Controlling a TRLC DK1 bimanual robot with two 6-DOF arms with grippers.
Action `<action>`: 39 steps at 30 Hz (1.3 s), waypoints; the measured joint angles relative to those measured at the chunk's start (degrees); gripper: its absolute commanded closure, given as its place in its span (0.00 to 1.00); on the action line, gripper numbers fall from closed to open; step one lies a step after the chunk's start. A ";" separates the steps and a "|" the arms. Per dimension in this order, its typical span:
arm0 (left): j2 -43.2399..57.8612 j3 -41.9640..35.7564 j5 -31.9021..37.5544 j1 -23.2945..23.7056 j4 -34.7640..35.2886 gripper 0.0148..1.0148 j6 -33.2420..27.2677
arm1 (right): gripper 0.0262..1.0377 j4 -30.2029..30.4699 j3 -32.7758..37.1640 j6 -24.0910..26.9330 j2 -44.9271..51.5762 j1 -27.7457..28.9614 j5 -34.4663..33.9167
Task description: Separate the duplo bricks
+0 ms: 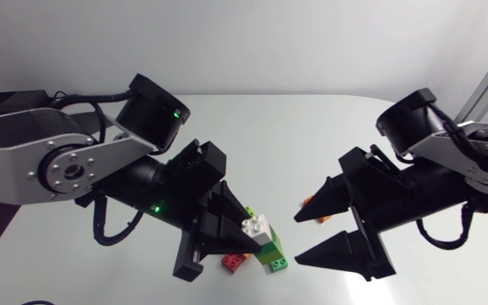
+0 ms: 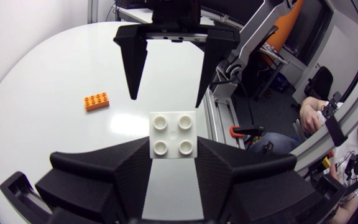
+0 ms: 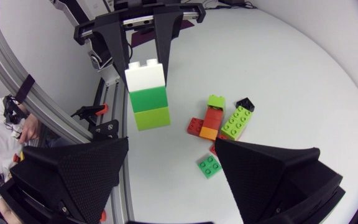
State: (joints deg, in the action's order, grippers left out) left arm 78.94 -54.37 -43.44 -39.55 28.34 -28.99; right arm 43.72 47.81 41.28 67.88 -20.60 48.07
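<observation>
Left gripper (image 1: 251, 230): we clench the white-topped green duplo stack (image 3: 146, 93) above the surface (image 1: 312, 127).
Right gripper (image 1: 297, 237): spread wide, released, facing the stack.
Right wrist and head views: loose bricks (image 3: 219, 121) clustered on the surface.

Brick stack (image 3: 146, 99) in left gripper (image 3: 145, 71)

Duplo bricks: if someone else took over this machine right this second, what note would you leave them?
Left pincer: shut on the white brick that tops a three-brick stack of white, green and lime.
Right pincer: open, facing the stack, not touching it.
On the table: an orange brick alone, and a cluster of mixed bricks.
Done: nothing is off this stack yet.
Left: the right pincer probably grips the lower bricks and pulls. Some bricks in the cluster look joined too.
</observation>
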 measured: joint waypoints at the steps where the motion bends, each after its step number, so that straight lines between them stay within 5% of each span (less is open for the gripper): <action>1: 0.42 -0.35 -0.61 0.17 0.22 0.72 -0.20 | 0.04 -0.11 0.39 0.39 1.03 0.00 0.61; 21: 9.81 -10.64 -6.97 4.17 9.62 0.72 -8.72 | 0.19 0.02 4.15 4.72 6.38 -3.10 5.68; 39: 11.56 -13.62 -10.25 4.24 14.97 0.72 -10.45 | 0.27 1.31 4.15 9.14 8.13 -3.08 7.26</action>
State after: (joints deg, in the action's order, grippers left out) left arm 90.50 -67.99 -53.69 -35.31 43.31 -39.44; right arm 45.04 51.96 50.41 76.01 -23.68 55.33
